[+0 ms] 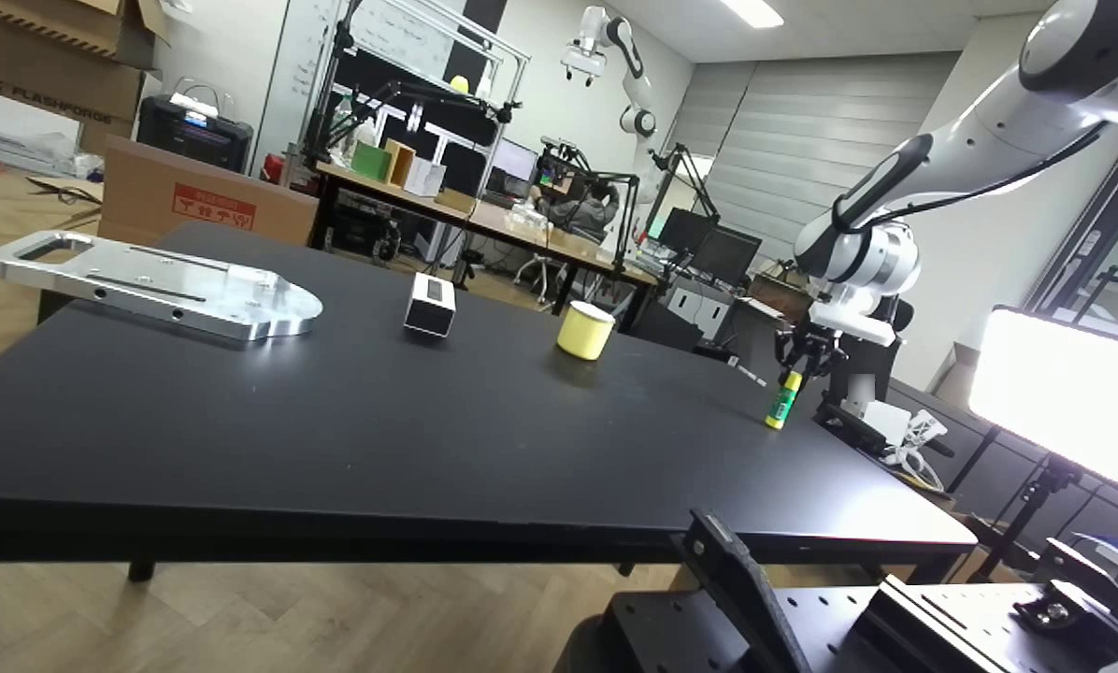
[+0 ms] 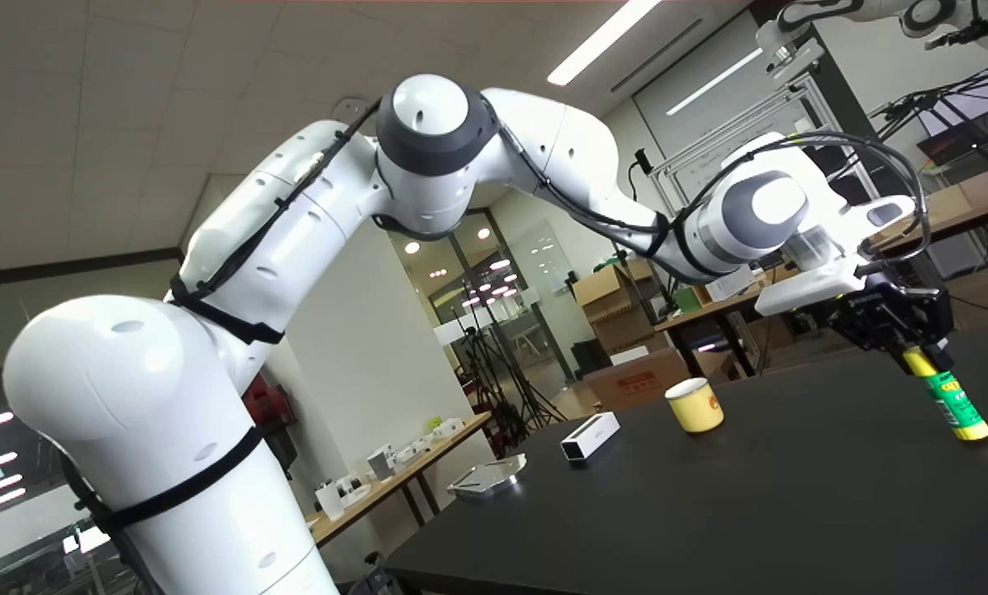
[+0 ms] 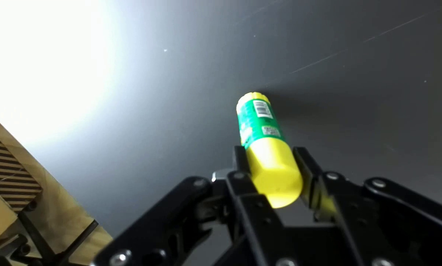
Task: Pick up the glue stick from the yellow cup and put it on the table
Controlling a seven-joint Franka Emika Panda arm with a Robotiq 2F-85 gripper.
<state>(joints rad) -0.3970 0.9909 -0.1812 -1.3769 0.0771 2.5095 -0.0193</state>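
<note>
At three o'clock in an exterior view, your claw [image 2: 923, 356] clamps glue stick [image 2: 948, 398]; seat it upright before releasing.

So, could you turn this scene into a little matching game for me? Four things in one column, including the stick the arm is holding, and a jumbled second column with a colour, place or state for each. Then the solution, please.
Things:
1. Glue stick
2. Cup
3. Metal plate
4. Small box

Descriptions:
A. Flat and silver, with a cut-out at one end
B. Held in the gripper
C. White and black, between two other things on the table
D. Mostly yellow, standing upright

Right pairs: 1-B; 2-D; 3-A; 4-C
</note>
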